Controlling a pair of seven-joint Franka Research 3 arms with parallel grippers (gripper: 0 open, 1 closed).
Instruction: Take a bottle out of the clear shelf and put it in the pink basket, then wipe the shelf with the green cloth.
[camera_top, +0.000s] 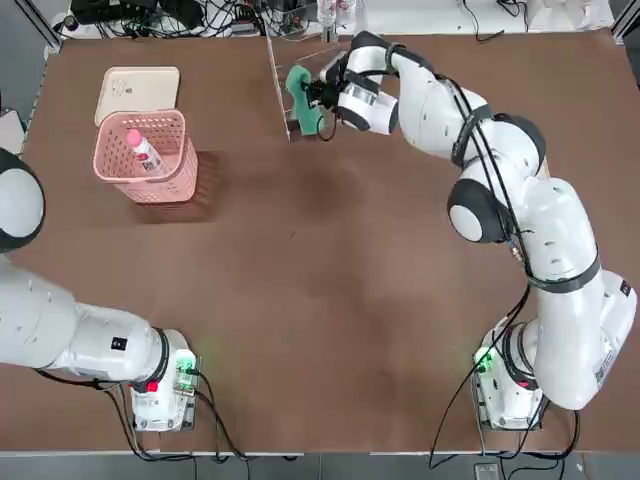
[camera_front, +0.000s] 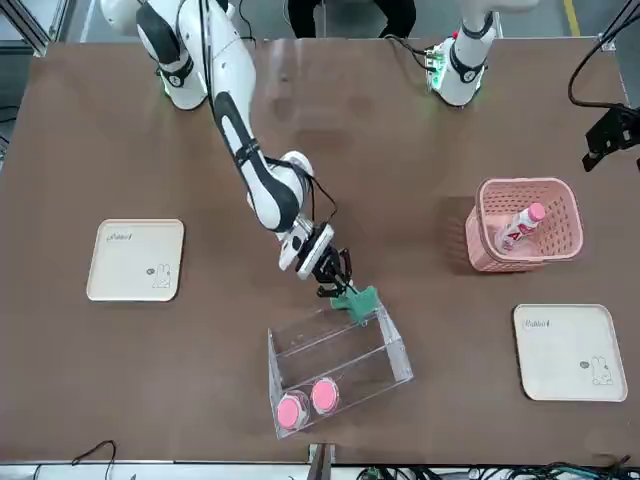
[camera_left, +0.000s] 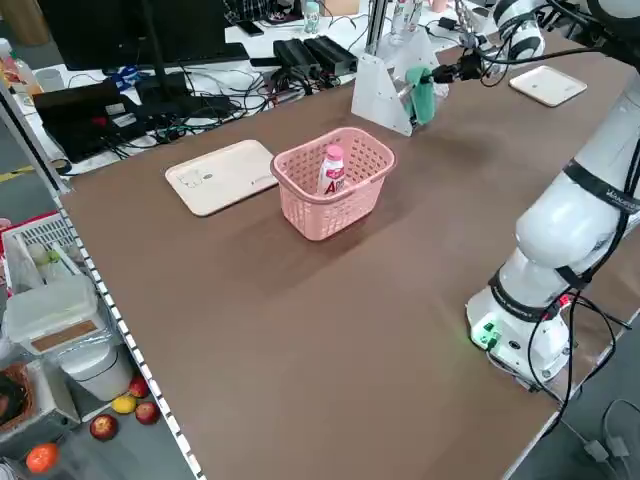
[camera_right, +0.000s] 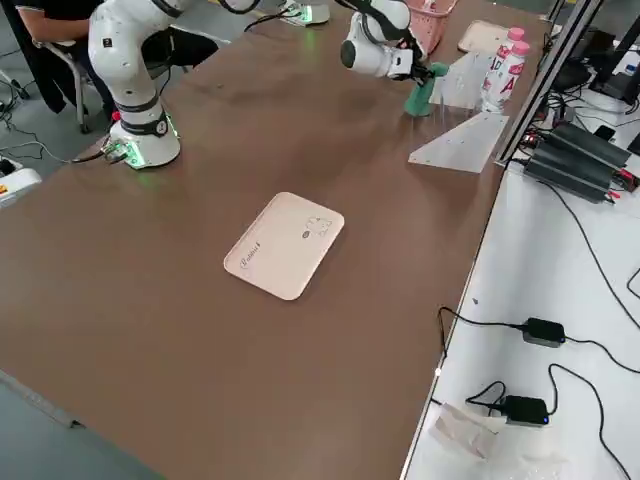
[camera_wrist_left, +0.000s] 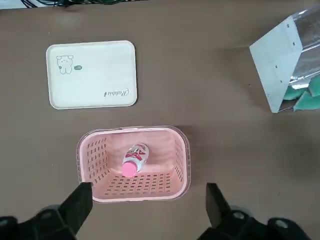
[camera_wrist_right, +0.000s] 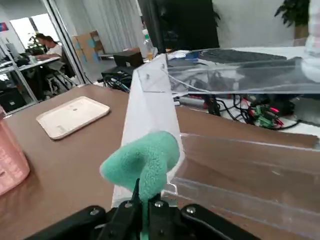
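Observation:
The bottle (camera_top: 143, 150) with its pink cap lies inside the pink basket (camera_top: 165, 185), as the left wrist view also shows: bottle (camera_wrist_left: 134, 160), basket (camera_wrist_left: 132, 131). My left gripper (camera_wrist_left: 147, 205) hangs open high above the basket's near side, holding nothing. At the far edge stands the clear shelf (camera_front: 340, 360). My right gripper (camera_front: 335, 280) is shut on the green cloth (camera_front: 355, 300), which bunches at the shelf's open front, against the side wall (camera_wrist_right: 150, 115) nearer the basket. In the right wrist view the green cloth (camera_wrist_right: 142, 160) rises from the closed fingers.
Two pink-capped bottles (camera_front: 308, 402) still stand in the shelf. One cream tray (camera_top: 140, 92) lies just behind the basket, another cream tray (camera_front: 137, 260) on my right half of the table. Cables and boxes lie beyond the far edge.

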